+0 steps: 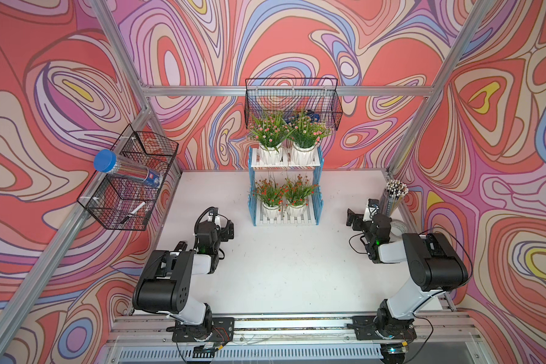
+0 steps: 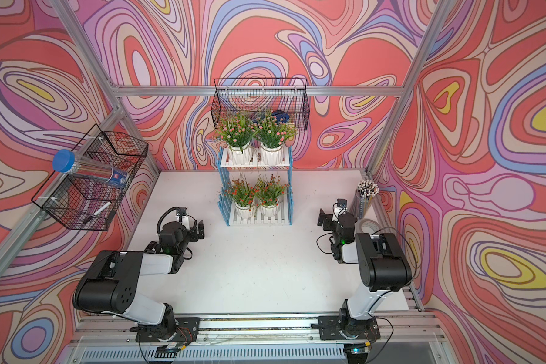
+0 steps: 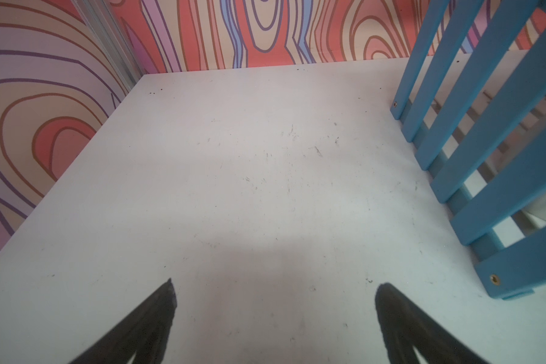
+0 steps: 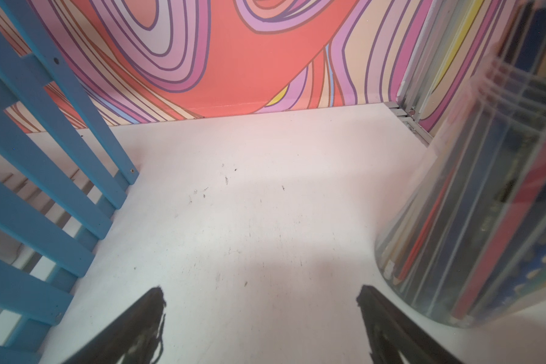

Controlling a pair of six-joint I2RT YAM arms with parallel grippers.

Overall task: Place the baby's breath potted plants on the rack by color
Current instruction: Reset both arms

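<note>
Table (image 1: pixel 281 268) before the rack (image 1: pixel 286 219) lies open — the pencil jar (image 4: pixel 486 205) stands just beside the right gripper (image 4: pixel 260 294).

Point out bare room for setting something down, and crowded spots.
Bare: the table in front of the rack between the left gripper and right gripper, and beside the rack. Crowded: pink plants fill the top tier, red-orange plants the bottom; around the pencil jar.

Two pink-blossomed plants (image 1: pixel 270 134) are standing upright on the top shelf of the rack (image 1: pixel 319 201); two red-orange plants (image 1: pixel 269 193) are standing on its lower shelf.
</note>
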